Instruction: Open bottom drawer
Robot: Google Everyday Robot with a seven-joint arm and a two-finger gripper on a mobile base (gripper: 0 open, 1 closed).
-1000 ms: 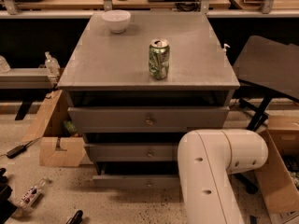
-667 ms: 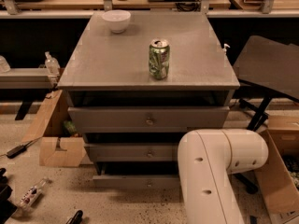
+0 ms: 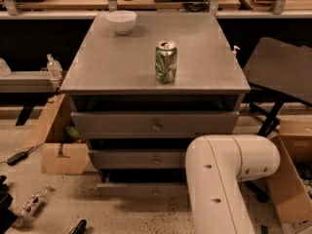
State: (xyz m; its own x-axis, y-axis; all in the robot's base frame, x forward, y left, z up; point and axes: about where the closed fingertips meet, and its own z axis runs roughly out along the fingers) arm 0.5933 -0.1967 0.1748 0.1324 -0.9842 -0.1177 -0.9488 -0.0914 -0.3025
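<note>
The grey cabinet (image 3: 146, 67) stands in the middle of the camera view with three drawers. The top drawer (image 3: 117, 125) is the widest, with a brass knob. The middle drawer (image 3: 126, 159) sits below it. The bottom drawer (image 3: 136, 189) is the slimmest front, near the floor, with a tiny centre knob (image 3: 156, 193); its right part is hidden behind my white arm (image 3: 224, 179). My gripper is out of view; only the arm's elbow shows at the lower right, in front of the cabinet's right side.
A green can (image 3: 165, 61) and a white bowl (image 3: 121, 21) stand on the cabinet top. A cardboard box (image 3: 58, 145) lies left of the cabinet, another (image 3: 292, 179) at the right. A dark chair (image 3: 280, 72) stands at the right. Small items litter the floor at the left.
</note>
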